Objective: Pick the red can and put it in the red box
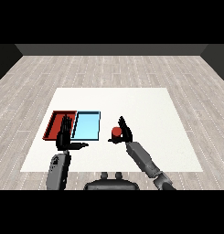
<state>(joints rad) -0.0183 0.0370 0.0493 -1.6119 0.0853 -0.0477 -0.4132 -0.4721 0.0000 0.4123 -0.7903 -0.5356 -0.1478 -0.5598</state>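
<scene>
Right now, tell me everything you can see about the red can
The red can is a small, plain red cylinder with no label that I can make out. It stands upright on the white table, to the right of the light blue tray and clear of it. The right hand is open beside it, fingers above and behind, thumb low at its front, hiding its right side. Whether it is lifted off the table cannot be told.
</scene>
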